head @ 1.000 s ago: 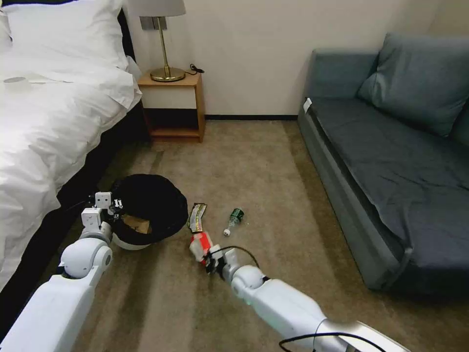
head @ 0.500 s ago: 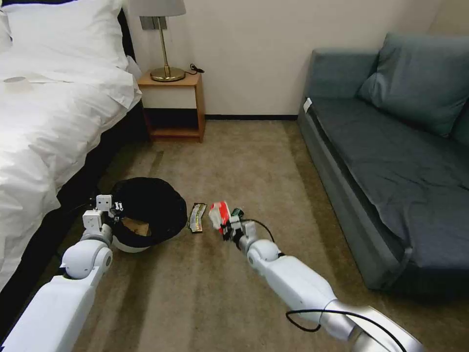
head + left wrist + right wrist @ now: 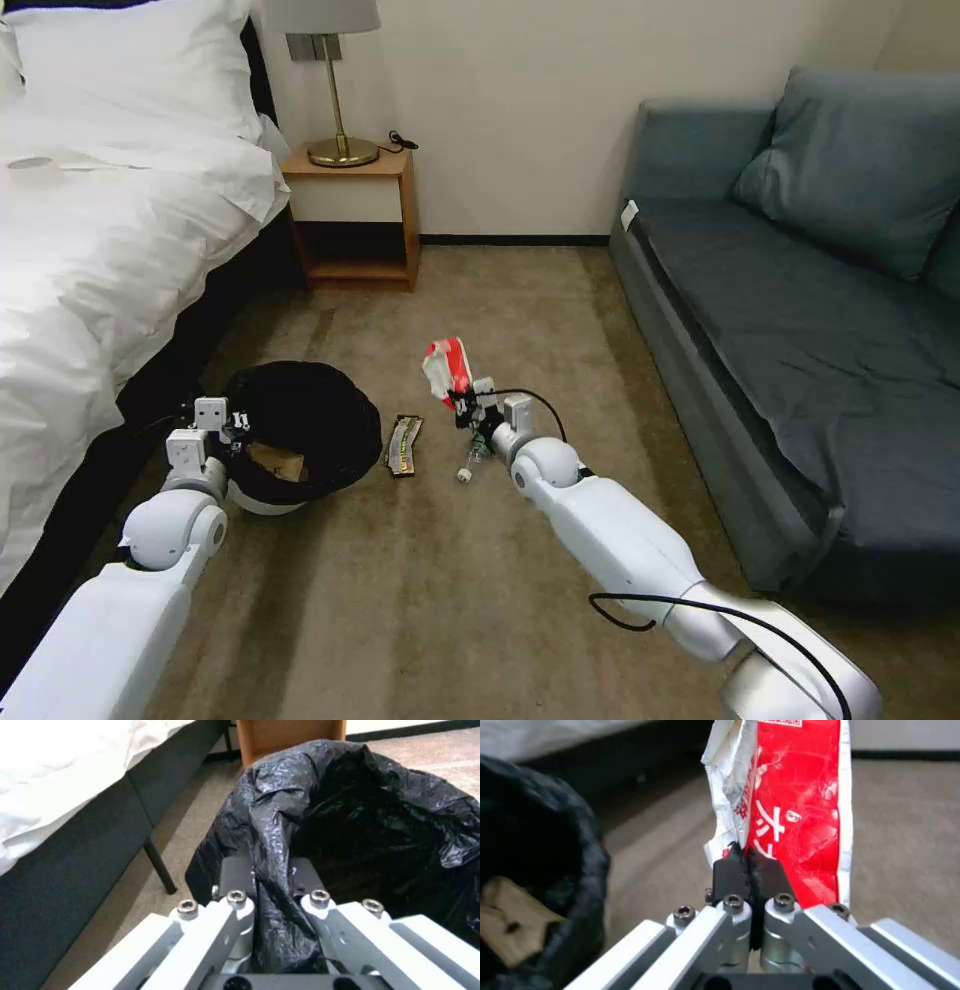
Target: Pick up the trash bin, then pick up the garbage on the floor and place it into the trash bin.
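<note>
The trash bin, white with a crinkly black liner, hangs tilted just off the carpet beside the bed. My left gripper is shut on its left rim. A crumpled tan paper bag lies inside it. My right gripper is shut on the lower edge of a red-and-white wrapper, held upright in the air right of the bin. On the carpet lie a dark-and-gold flat wrapper and a small clear bottle, partly hidden behind my right wrist.
A white bed borders the left side, its dark frame close to the bin. A wooden nightstand with a brass lamp stands at the wall. A grey-blue sofa fills the right side. Bare carpet lies between.
My right gripper has lifted the red-and-white wrapper off the carpet and carried it up and away from me. The left gripper and bin have hardly moved.
</note>
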Tool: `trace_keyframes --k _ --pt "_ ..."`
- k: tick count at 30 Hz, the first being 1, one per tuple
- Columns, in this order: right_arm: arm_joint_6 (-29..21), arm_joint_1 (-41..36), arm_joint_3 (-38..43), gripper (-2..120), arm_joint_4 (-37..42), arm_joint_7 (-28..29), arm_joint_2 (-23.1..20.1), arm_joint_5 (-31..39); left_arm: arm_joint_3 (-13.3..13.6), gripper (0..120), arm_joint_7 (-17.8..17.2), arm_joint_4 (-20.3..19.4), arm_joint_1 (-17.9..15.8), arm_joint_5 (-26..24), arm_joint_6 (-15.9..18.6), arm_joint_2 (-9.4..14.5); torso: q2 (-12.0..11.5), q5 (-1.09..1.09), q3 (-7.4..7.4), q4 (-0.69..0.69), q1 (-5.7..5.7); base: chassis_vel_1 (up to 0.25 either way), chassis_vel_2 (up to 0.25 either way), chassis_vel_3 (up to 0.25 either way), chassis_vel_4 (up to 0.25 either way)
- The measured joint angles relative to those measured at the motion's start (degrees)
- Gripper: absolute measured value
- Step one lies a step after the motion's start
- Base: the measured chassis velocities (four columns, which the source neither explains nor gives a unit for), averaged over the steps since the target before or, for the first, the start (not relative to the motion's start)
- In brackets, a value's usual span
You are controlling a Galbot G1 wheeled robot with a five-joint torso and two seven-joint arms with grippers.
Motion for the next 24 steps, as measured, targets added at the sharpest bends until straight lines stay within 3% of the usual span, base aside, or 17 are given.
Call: trace_keyframes --k 14,24 --pt "-0.4 -0.2 -6.7 0 10.7 -4.2 0.5 6.5 0.7 5 0.1 0.4 -0.2 0.4 -0.2 -1.1 0.0 -0.01 0.00 0.01 0.00 0.000 0.000 0.000 0.000" --pt "0.1 -0.7 -13.7 0 10.5 -5.5 2.6 8.9 1.4 5 0.3 1.6 -1.4 0.4 -0.4 -1.2 0.0 -0.01 0.00 0.00 0.00 0.000 0.000 0.000 0.000"
